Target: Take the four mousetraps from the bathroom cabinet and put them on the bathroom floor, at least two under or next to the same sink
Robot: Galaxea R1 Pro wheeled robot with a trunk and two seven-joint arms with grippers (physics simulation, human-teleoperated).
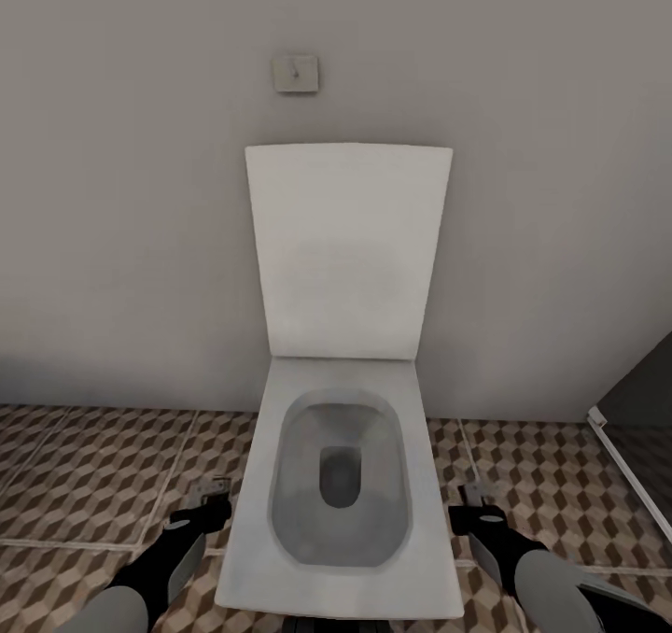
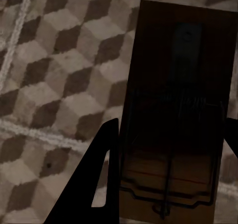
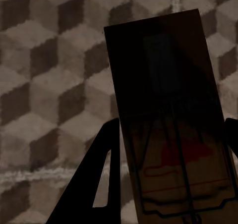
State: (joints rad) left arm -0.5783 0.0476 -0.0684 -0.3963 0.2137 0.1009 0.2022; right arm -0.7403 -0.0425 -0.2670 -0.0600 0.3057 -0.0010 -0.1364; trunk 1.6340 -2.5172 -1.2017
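From the head camera, a white toilet (image 1: 341, 484) with its lid raised stands against a grey wall, on the bathroom floor (image 1: 93, 484) of brown-and-beige cube tiles. The left gripper (image 1: 211, 493) hangs beside the bowl's left edge, the right gripper (image 1: 473, 498) beside its right edge, each carrying something small.

The left wrist camera shows a mousetrap (image 2: 176, 120), a dark brown board with wire spring and bar, clamped between the fingers above the tiles.

The right wrist camera shows another mousetrap (image 3: 173, 130), with red markings, likewise gripped over the tiles.
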